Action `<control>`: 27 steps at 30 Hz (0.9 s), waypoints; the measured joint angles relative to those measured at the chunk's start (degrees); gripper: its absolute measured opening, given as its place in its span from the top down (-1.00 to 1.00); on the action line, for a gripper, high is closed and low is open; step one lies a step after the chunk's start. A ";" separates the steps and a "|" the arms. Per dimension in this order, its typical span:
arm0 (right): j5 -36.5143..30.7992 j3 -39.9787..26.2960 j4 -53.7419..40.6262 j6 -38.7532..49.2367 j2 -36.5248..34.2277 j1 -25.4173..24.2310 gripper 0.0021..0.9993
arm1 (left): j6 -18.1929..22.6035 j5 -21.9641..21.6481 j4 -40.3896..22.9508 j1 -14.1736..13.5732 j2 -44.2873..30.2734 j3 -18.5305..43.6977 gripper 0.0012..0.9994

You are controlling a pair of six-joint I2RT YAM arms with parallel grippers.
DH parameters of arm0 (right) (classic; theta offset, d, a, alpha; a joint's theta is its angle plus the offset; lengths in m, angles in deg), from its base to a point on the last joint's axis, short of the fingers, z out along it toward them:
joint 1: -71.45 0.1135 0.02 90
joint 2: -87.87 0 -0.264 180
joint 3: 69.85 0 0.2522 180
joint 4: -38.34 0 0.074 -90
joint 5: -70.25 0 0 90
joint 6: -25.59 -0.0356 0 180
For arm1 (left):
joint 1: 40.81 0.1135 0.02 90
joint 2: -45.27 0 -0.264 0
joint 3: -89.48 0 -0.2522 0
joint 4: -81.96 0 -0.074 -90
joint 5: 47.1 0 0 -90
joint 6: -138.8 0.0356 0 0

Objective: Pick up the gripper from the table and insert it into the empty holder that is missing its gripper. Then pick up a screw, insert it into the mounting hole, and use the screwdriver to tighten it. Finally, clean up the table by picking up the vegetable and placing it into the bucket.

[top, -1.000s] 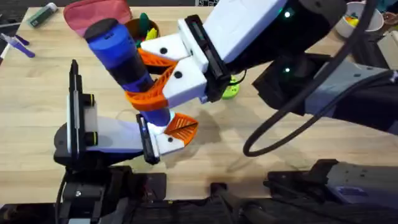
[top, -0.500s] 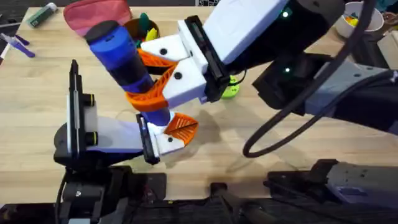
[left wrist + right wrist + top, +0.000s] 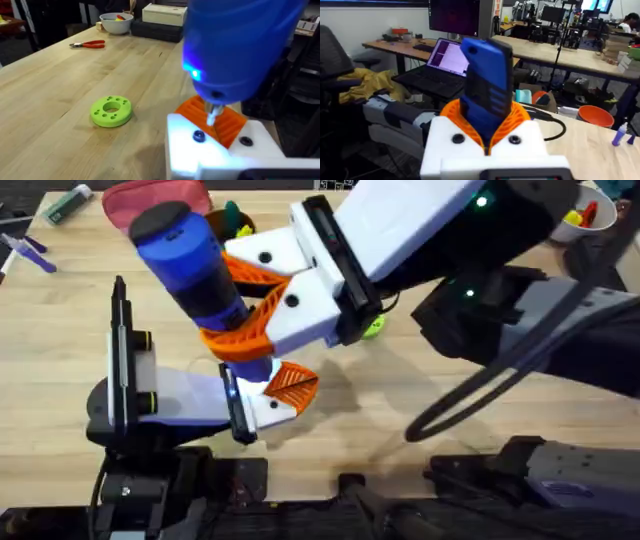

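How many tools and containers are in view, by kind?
Tools: 2 (blue screwdriver, red pliers)
Containers: 3 (orange bucket, white bowl, pink pouch)
Total: 5

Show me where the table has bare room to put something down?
Bare wood lies between the green ring and the red pliers. It is crowded where the right gripper holds the screwdriver over the holder.

We see pale wood table (image 3: 60, 330); on it green ring (image 3: 111, 110), red pliers (image 3: 88, 44), white bowl (image 3: 116, 22), pink pouch (image 3: 150, 200); off it orange bucket (image 3: 591, 116).
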State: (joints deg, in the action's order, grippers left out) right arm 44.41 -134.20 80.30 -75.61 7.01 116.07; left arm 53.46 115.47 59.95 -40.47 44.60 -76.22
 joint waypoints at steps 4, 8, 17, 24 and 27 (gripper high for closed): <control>0.67 0.00 -1.53 -0.17 0.76 -0.33 0.95 | 0.02 -0.01 0.00 0.00 -0.01 0.00 0.97; 1.69 0.00 -1.74 -0.11 0.76 -0.95 0.95 | 0.01 0.00 0.00 0.00 0.00 0.00 0.97; 1.91 0.00 -1.87 1.19 0.74 -1.03 0.95 | 0.01 0.00 0.01 0.00 -0.01 0.00 0.97; 1.26 0.00 -2.13 1.65 -0.32 -0.78 0.95 | 0.01 0.00 0.00 0.00 -0.01 0.00 0.97; 1.16 0.00 -2.25 1.82 -0.65 -0.76 0.95 | 0.00 -0.01 0.01 0.00 0.00 0.00 0.97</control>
State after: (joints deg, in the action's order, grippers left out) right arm 45.57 -134.20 78.05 -73.79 6.36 115.31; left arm 53.46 115.46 59.96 -40.47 44.60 -76.22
